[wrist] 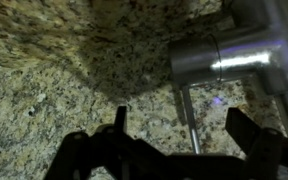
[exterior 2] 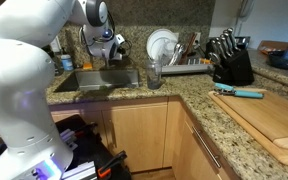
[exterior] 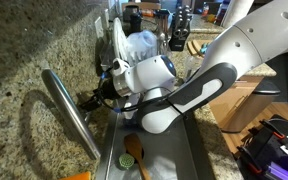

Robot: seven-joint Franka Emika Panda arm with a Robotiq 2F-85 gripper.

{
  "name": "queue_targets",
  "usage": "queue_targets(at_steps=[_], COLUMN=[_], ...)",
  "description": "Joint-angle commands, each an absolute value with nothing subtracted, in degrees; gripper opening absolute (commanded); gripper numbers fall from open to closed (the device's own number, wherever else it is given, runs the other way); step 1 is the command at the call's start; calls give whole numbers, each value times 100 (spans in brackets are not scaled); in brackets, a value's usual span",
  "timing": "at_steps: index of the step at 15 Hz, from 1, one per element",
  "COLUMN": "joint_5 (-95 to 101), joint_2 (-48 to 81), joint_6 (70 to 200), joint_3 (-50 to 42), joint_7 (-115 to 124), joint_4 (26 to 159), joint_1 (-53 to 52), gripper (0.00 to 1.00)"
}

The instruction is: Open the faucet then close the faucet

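The faucet has a long brushed-metal spout [exterior: 69,115] that lies across the granite in an exterior view. In the wrist view its silver base [wrist: 234,55] fills the upper right, and the thin lever handle [wrist: 187,118] runs down from it. My gripper [wrist: 184,130] is open, with one dark finger on each side of the lever and a gap to both. In both exterior views the gripper [exterior: 91,98] [exterior 2: 115,47] sits at the faucet base behind the sink.
The sink [exterior 2: 99,80] holds a wooden spoon [exterior: 134,150]. A dish rack with plates [exterior 2: 166,45], a glass [exterior 2: 154,72], a knife block [exterior 2: 230,60] and a cutting board [exterior 2: 274,120] stand on the granite counter. A backsplash wall rises close behind the faucet.
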State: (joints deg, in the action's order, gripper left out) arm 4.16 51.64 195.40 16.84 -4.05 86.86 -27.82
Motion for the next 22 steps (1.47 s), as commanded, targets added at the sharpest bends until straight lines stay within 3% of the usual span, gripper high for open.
queue_targets(at_steps=[1, 8, 9, 10, 19, 22], joint_5=[568, 503, 484, 452, 351, -216], joint_2=[5314, 5484, 5496, 5519, 5479, 5336], joint_6=[19528, 19658, 19616, 19602, 19623, 19507], joint_3=[1819, 1663, 1613, 1565, 1434, 766], joint_7=[-308, -278, -285, -280, -204, -111], joint_4=[8549, 8255, 8230, 8188, 8117, 8174], joint_1=[-2704, -2836, -2871, -2893, -2921, -3316], gripper=[100, 100, 75, 74, 9, 0])
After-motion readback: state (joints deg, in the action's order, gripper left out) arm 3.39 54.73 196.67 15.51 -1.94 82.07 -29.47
